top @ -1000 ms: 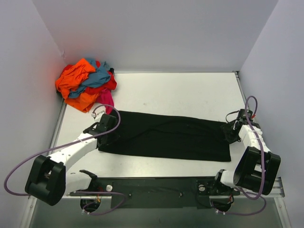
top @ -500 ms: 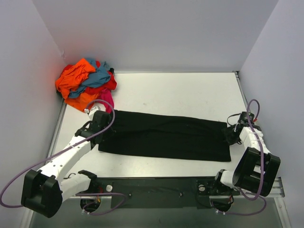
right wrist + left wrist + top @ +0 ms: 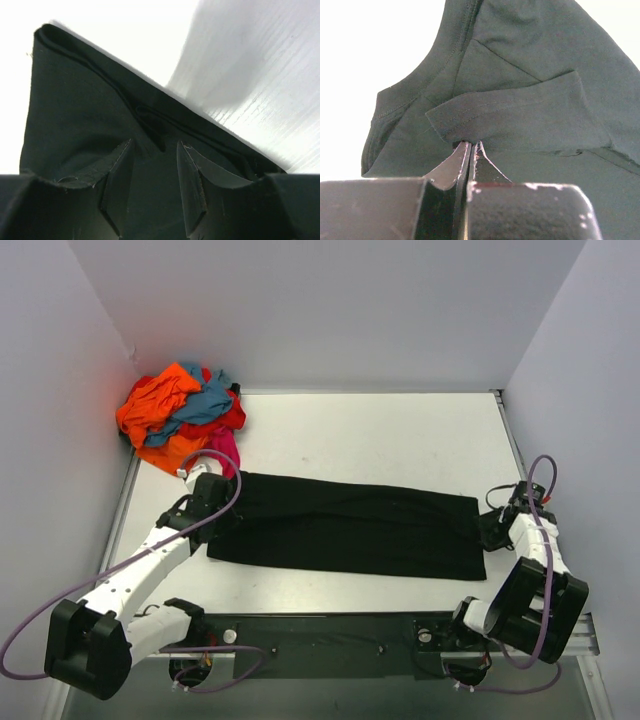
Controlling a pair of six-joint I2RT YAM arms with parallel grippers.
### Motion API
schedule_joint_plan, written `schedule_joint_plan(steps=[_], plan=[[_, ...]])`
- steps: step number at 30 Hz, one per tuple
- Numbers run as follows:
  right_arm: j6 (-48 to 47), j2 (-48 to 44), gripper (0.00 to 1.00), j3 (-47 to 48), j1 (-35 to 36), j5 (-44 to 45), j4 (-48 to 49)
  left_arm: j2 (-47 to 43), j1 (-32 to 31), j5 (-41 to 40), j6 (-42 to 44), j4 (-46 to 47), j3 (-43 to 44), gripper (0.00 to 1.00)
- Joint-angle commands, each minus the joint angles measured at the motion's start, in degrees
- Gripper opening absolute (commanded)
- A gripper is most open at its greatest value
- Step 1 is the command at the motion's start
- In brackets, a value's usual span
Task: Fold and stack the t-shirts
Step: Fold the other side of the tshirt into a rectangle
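A black t-shirt (image 3: 350, 525) lies folded into a long strip across the table. My left gripper (image 3: 222, 502) is at its left end; in the left wrist view it (image 3: 470, 145) is shut on the edge of the folded sleeve (image 3: 510, 115). My right gripper (image 3: 490, 525) is at the strip's right end; in the right wrist view it (image 3: 155, 147) is open, its fingers (image 3: 120, 170) resting on the black cloth (image 3: 75, 110) with a fold ridge between them. A pile of orange, blue, red and pink shirts (image 3: 180, 415) lies at the back left.
White walls close in the table at the back, left and right. The bare white table top (image 3: 370, 435) stretches behind the black shirt. A dark base rail (image 3: 320, 635) runs along the near edge.
My left arm lifted a little at the shirt's left end and settled there. My right gripper drew back slightly to the right, still at the shirt's right end.
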Motion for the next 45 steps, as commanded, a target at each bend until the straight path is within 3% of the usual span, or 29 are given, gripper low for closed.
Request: schedule_joint_plan(steps=[1,10,14,26,31,38,45], plan=[[0.7,1.0,0.36,-1.9,0.9,-2.2,0.0,-1.2,0.6,-0.6,0.9,0.1,2.7,0.0],[2.3,2.7,0.27,-2.6,1.3,-4.6,2.5,-1.0,0.7,-0.6,0.9,0.3,3.0,0.0],[2.6,3.0,0.01,-1.0,1.4,-5.2,2.9,-0.3,1.2,-1.1,1.3,0.8,3.6,0.0],[9.7,15.9,0.0,14.5,1.9,-5.9,6.9,11.6,6.9,-2.6,1.8,10.4,16.6,0.0],[11.7,23.4,0.0,26.7,3.1,-6.4,4.6,24.9,8.1,-0.9,1.7,12.5,30.3,0.0],[11.0,33.0,0.0,36.5,3.6,-8.8,2.9,39.4,8.4,-1.8,6.0,11.7,49.9,0.0],[9.4,38.1,0.0,43.1,3.7,-10.8,2.2,43.8,9.2,-1.2,8.2,11.9,54.6,0.0]])
